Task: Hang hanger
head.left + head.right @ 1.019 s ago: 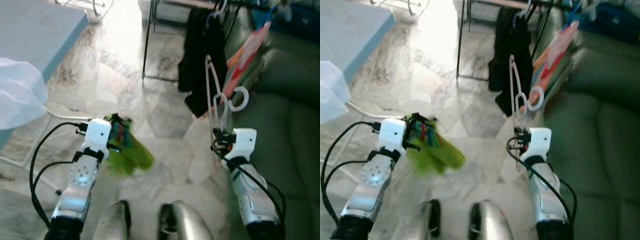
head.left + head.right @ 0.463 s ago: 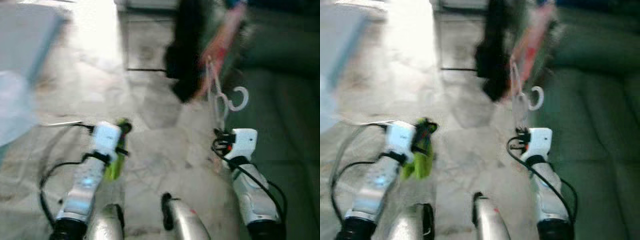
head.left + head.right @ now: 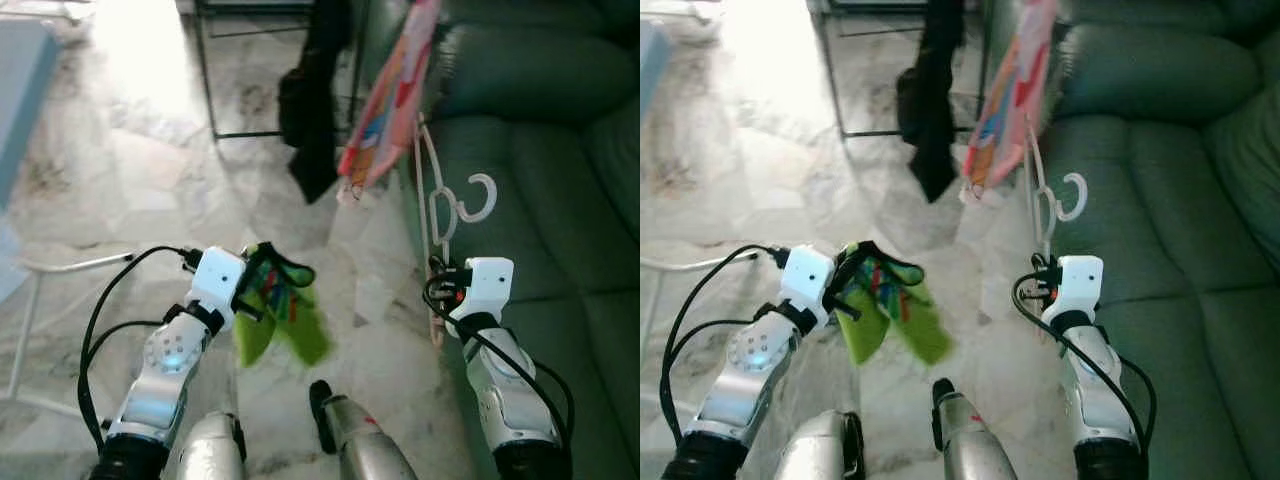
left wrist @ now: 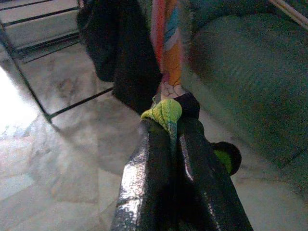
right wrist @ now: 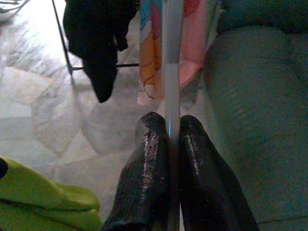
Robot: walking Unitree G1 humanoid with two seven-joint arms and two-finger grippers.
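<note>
1. White plastic is what your right gripper [image 5: 168, 126] has: its two black fingers are pressed together on the shaft of the white hanger [image 3: 437, 205], which stands upright above the wrist with its hook [image 3: 481, 196] pointing toward the green sofa [image 3: 540, 150].
2. Your left gripper [image 4: 169, 126] is closed on a fold of a lime-green garment [image 3: 281, 310], which droops below the wrist over the marble floor [image 3: 140, 170].
3. You face a black metal rack [image 3: 209, 80] ahead, with a black garment [image 3: 312, 95] hanging from it and a pink and orange patterned cloth [image 3: 392, 90] just beside that.
4. You hold the hanger just beside the patterned cloth's lower edge, at the sofa's front edge.
</note>
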